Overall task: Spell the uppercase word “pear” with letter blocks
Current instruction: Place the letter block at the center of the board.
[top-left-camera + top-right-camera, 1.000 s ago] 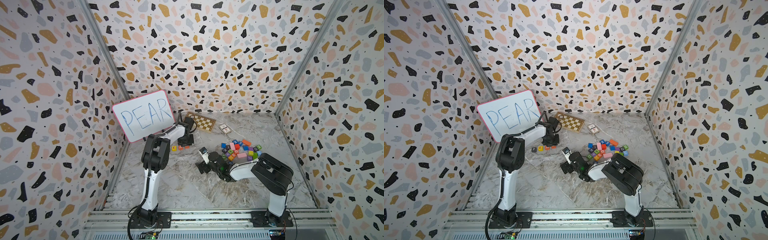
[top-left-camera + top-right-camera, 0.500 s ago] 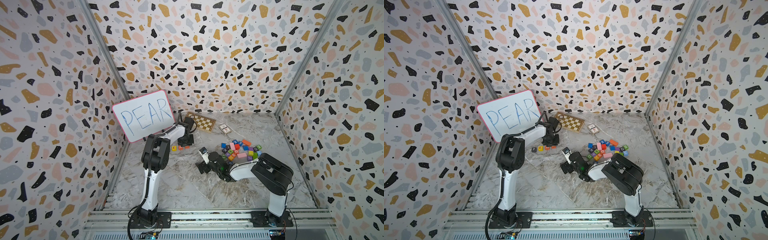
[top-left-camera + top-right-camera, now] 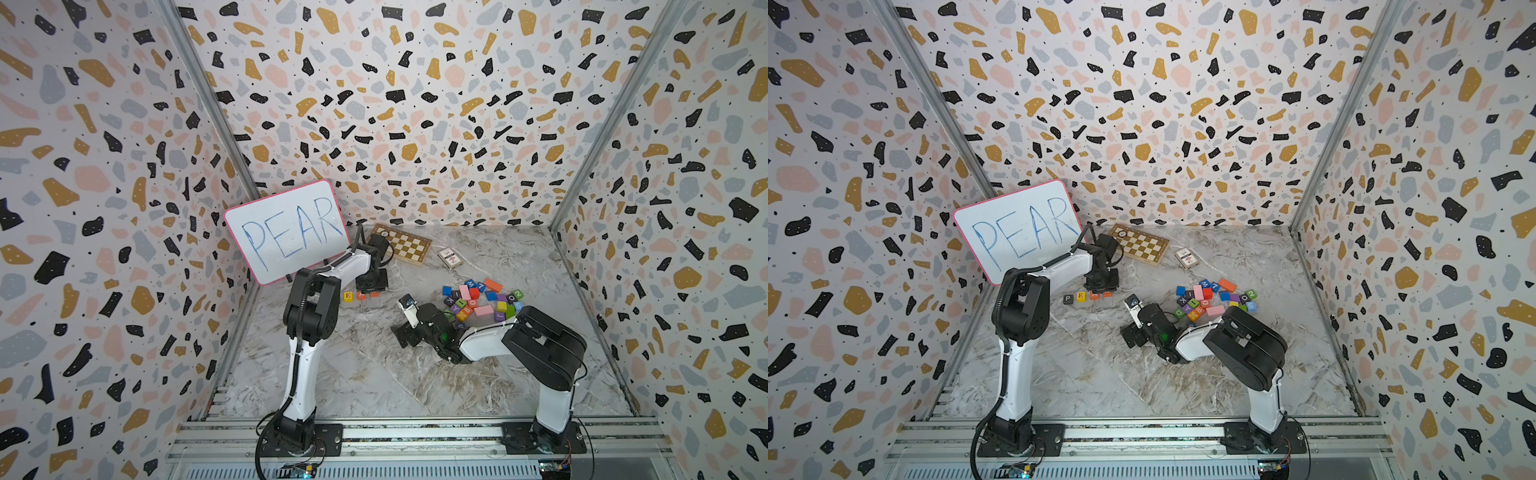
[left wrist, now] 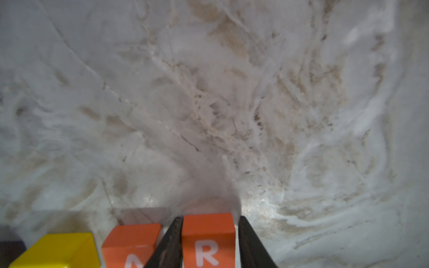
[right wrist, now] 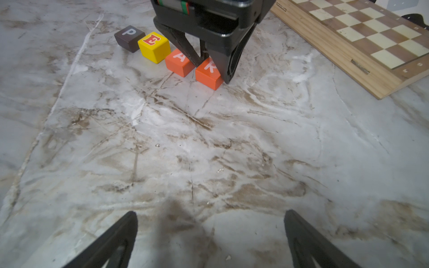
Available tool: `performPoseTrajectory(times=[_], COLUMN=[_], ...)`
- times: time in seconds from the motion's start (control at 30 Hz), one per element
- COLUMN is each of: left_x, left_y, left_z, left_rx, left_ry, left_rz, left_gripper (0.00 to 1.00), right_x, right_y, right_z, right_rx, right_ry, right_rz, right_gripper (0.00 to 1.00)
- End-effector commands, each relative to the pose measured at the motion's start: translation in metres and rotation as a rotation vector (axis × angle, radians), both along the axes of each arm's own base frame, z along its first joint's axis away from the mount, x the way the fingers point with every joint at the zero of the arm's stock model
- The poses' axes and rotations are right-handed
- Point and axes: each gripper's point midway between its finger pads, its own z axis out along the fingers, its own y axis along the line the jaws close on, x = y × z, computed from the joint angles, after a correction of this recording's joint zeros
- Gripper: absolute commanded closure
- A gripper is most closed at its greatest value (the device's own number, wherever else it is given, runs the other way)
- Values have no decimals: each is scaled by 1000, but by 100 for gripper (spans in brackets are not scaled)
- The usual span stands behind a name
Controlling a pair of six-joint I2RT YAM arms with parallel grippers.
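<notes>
Four letter blocks stand in a row on the marble floor: dark P [image 5: 126, 37], yellow E [image 5: 154, 46], orange A [image 5: 180, 62] and orange-red R [image 5: 207, 74], reading PEAR. In a top view the same row shows as P [image 3: 1068, 298], E [image 3: 1081, 296], A [image 3: 1094, 295], R [image 3: 1107, 294]. My left gripper [image 4: 210, 219] points straight down over the R block [image 4: 207, 239], which rests on the floor. One finger lies against the block; a thin pale gap separates the other from it. My right gripper [image 5: 210, 213] hovers open and empty near the floor's middle [image 3: 404, 322].
A pile of several coloured blocks [image 3: 478, 301] lies behind the right arm. A wooden chessboard [image 3: 401, 243] and a card pack [image 3: 450, 257] sit at the back. A whiteboard [image 3: 286, 230] reading PEAR leans in the back-left corner.
Neither arm has visibly moved in the top views, and the row of blocks stands as before.
</notes>
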Motion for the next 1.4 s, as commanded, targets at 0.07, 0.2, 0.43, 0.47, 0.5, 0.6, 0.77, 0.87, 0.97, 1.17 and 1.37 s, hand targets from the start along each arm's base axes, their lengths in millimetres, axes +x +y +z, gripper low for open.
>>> performPoseTrajectory(times=[0.07,0.2,0.43,0.47,0.5,0.6,0.77,0.87,0.97,1.17,1.37], left_x=[3,3,3,3,3,4,5,6,6,9,12], left_y=[1,2,4,4,4,3,5,6,5,6,8], left_z=[-4,-3,-2,-1,-1,2,6,8,10,18,26], left_rx=[6,10,17,17,17,16,26,27,24,24,39], left_ry=[6,5,2,2,1,-5,-13,-17,-22,-43,-64], left_rz=[4,5,7,9,10,9,10,12,14,18,21], left_gripper=[61,60,59,59,59,59,58,58,58,57,56], right_x=[6,6,6,6,6,6,6,6,6,5,4], right_y=[7,7,7,7,7,8,8,8,9,9,9], right_z=[9,10,10,11,11,11,13,13,14,16,20], right_rx=[25,26,28,29,30,32,35,35,38,44,49], right_ry=[-17,-18,-19,-20,-19,-19,-21,-20,-19,-22,-27], right_rz=[-1,-3,-4,-3,-2,-2,-1,-1,1,1,4], right_gripper=[0,0,0,0,0,0,0,0,0,0,0])
